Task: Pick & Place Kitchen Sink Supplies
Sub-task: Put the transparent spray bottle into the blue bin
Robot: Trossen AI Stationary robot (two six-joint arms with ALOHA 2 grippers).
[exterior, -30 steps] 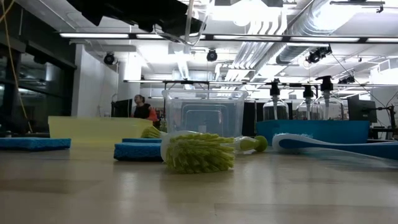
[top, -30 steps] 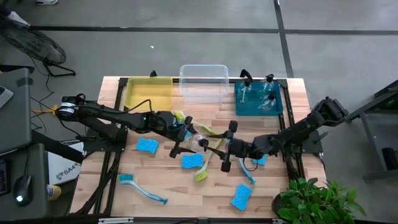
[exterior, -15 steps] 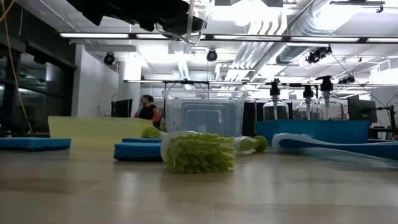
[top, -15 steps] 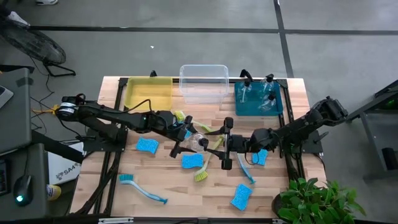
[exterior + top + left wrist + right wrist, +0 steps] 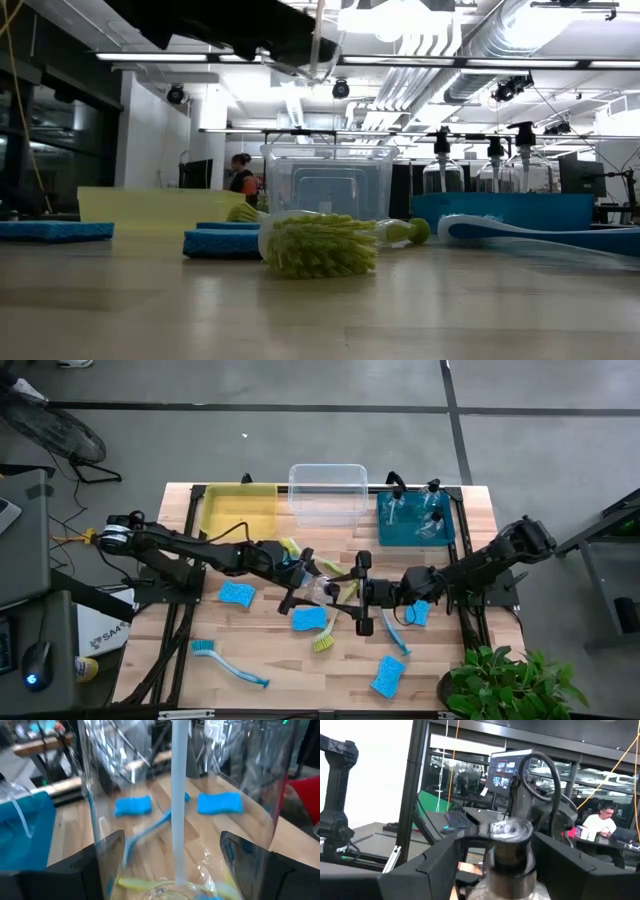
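A small clear spray bottle (image 5: 322, 588) is off the table near its middle, its dip tube (image 5: 179, 795) plain in the left wrist view. My left gripper (image 5: 303, 582) reaches in from the left and is shut on it. My right gripper (image 5: 362, 593) comes from the right, open. Its fingers (image 5: 440, 865) stand on either side of the bottle's dark top (image 5: 507, 847) without touching it. Blue sponges (image 5: 237, 593), (image 5: 310, 619) and a yellow-green brush (image 5: 325, 632) lie flat on the table below. My left gripper pinches the spray bottle's clear body (image 5: 135, 855) between its two fingers (image 5: 102, 867), which lie across it. It comes from the table's left, slanting down. The bottle is lifted clear of the table (image 5: 305, 55) and stands roughly upright in the hold.
Yellow bin (image 5: 240, 508), clear bin (image 5: 327, 492) and teal bin (image 5: 415, 525), the last holding spray bottles, line the far edge. More sponges (image 5: 388, 676), (image 5: 418, 612) and blue brushes (image 5: 230, 663), (image 5: 393, 630) lie on the near half. A plant (image 5: 505, 680) stands at the near right corner.
My right gripper has moved toward the table's left, nearing the held bottle, and stays open. My left gripper with the bottle has shifted slightly toward the right.
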